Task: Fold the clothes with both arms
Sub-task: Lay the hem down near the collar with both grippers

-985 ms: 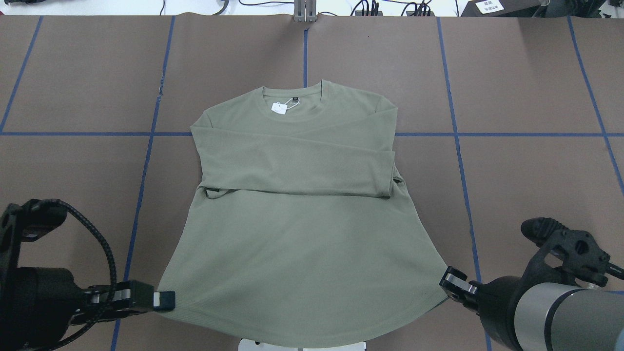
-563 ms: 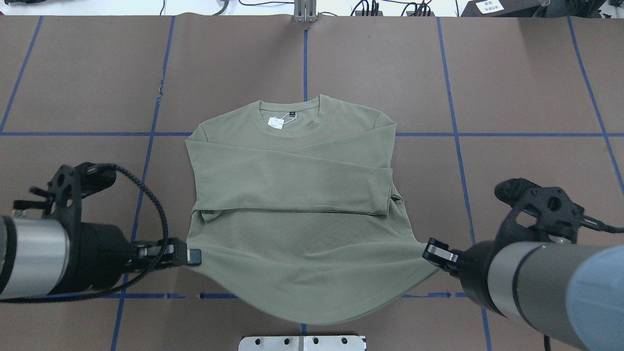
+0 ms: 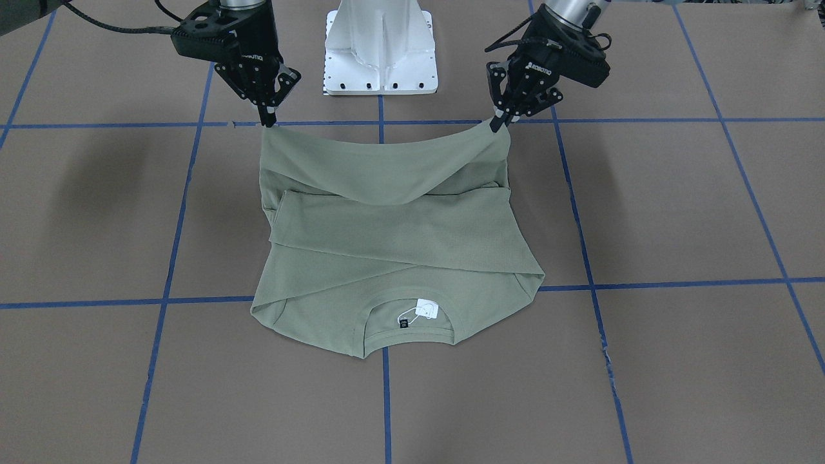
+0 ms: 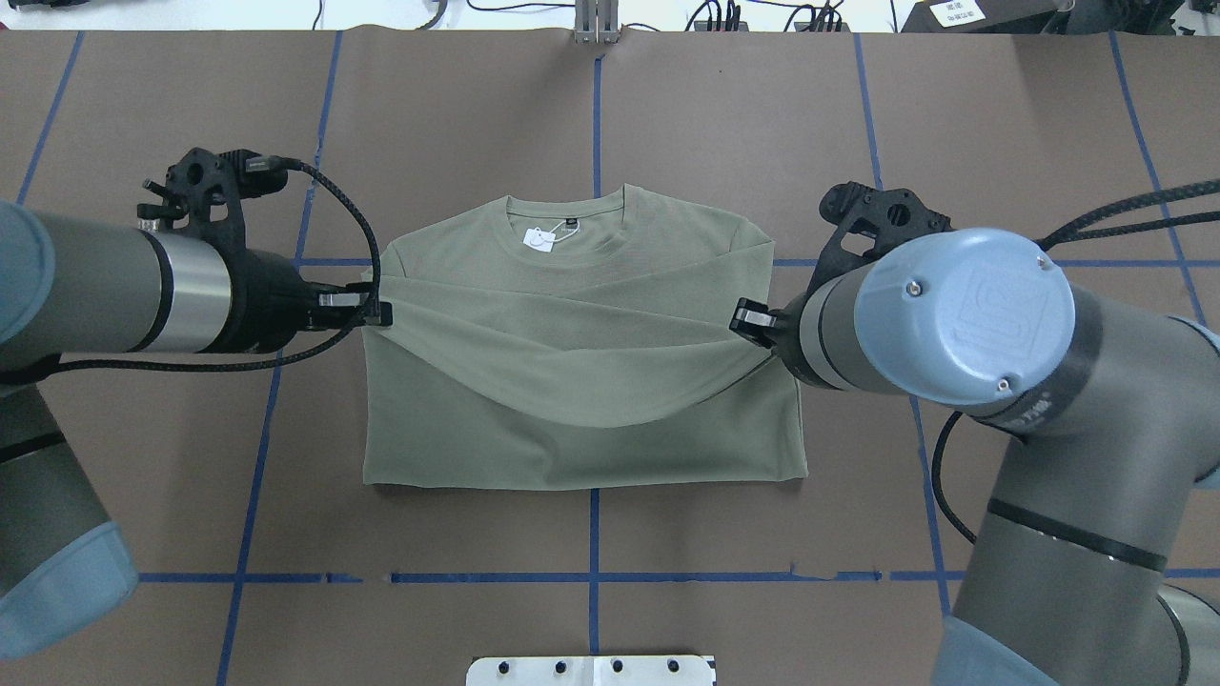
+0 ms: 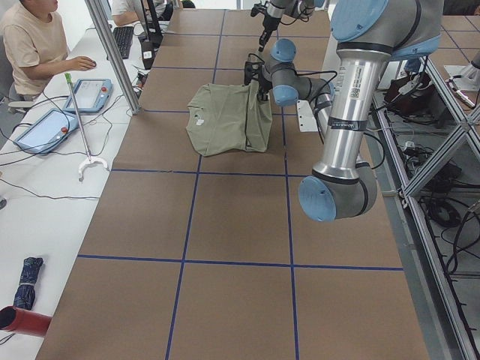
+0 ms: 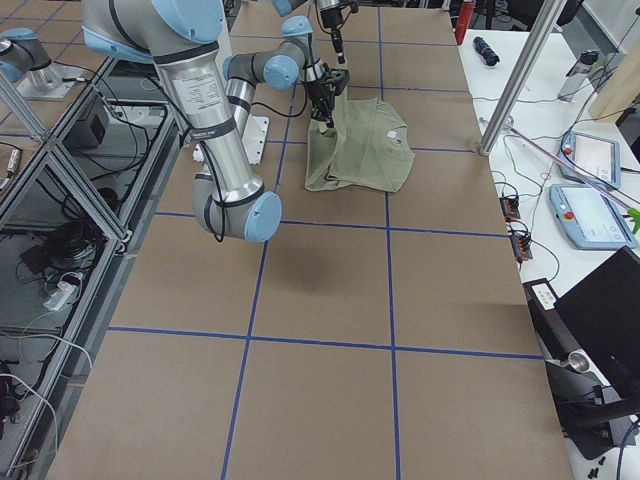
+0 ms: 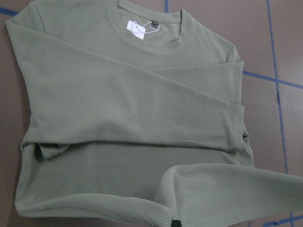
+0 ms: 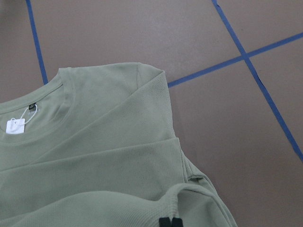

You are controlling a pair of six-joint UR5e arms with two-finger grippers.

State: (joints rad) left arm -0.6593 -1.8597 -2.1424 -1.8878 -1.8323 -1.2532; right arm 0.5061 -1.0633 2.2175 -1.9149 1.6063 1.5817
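The sage-green shirt (image 4: pixel 581 381) lies on the brown table with its collar at the far side and both sleeves folded across the chest. A white tag (image 4: pixel 541 240) sits at the neckline. My left gripper (image 4: pixel 376 312) is shut on the hem's left corner, and my right gripper (image 4: pixel 748 319) is shut on the right corner. Both corners are held above the table, over the chest, so the hem sags in a curve between them. In the front-facing view the left gripper (image 3: pixel 496 125) and right gripper (image 3: pixel 267 122) hold the shirt (image 3: pixel 393 238) up on the robot's side.
The white pedestal base (image 3: pixel 380 45) stands at the robot's edge of the table. Blue tape lines (image 4: pixel 594 114) cross the brown cover. A person (image 5: pixel 34 45) sits at a side desk with tablets and cables beyond the far edge.
Both grippers have lifted the hem corners and carried them away from the robot toward the collar. The shirt's lower half now folds up over the sleeves.
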